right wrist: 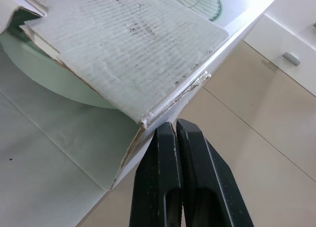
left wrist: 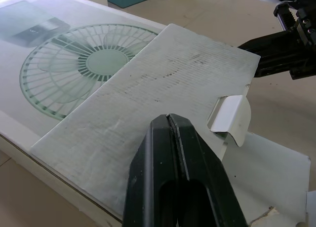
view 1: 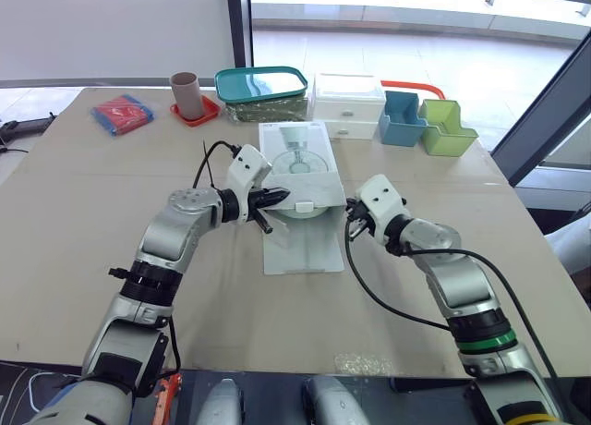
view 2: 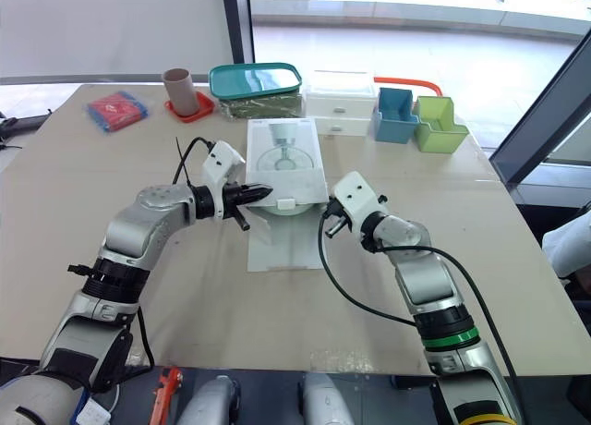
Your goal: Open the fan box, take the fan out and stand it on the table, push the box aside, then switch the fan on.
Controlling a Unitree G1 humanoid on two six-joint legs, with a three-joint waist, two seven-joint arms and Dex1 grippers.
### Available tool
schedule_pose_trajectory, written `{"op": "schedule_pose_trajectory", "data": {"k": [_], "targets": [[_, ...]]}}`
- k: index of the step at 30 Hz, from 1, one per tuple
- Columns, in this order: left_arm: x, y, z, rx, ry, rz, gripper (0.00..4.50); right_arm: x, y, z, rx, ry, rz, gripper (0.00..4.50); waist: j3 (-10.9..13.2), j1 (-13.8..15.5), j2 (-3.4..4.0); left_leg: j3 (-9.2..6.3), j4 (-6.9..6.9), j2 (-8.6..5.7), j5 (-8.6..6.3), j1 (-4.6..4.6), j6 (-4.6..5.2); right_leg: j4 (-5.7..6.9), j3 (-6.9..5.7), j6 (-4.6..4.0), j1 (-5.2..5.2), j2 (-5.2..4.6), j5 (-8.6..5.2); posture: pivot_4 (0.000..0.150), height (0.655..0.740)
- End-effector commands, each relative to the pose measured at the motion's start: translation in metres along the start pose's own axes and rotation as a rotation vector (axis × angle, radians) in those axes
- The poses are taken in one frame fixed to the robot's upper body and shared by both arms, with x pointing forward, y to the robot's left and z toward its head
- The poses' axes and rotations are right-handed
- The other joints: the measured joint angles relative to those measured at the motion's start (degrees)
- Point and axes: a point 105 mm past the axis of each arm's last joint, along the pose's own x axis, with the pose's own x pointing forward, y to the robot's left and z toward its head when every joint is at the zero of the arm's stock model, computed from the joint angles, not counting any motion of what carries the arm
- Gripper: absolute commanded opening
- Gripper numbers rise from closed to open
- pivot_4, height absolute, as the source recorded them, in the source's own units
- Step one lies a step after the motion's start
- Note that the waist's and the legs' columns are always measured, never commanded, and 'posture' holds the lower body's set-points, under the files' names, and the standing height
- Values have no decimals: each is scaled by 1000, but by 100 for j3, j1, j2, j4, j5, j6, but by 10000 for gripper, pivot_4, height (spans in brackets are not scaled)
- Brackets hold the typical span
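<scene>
Fan box [view 1: 297, 162] is lying flat mid-worktop [view 1: 102, 231] with its near end opened up. One long flap [view 1: 303, 248] lies out on the worktop toward the robot, and another flap [left wrist: 148, 98] is folded back over the printed top. The left gripper [view 1: 279, 197] is at the box's near-left edge, fingers [left wrist: 158, 158] pressed together, holding nothing. The right gripper [view 1: 352, 224] sits just beside the near-right corner, fingers [right wrist: 165, 168] closed tight too, empty. A teal tub [view 1: 261, 83] and white drawers [view 1: 348, 102] sit behind the box.
</scene>
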Motion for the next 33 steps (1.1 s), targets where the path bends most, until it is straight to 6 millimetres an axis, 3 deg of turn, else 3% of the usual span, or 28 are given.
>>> {"op": "schedule_pose_trajectory", "data": {"k": [1, 33], "targets": [[2, -5, -6, -13, 18, -12, 0, 2, -2, 19, -26, -75, -2, 909, 0, -5, 0, 0, 0, 0, 0, 0, 0, 0, 0, 0, 0, 0, 0, 1500, 7400], [-1, 0, -4, -4, 8, 3, 0, 1, 23, 32, -10, -96, 88, 909, 0, -24, 1, 1, 0, 4, 0, 2, 0, 1, 0, -3, -1, 3, 2, 1500, 7400]]}}
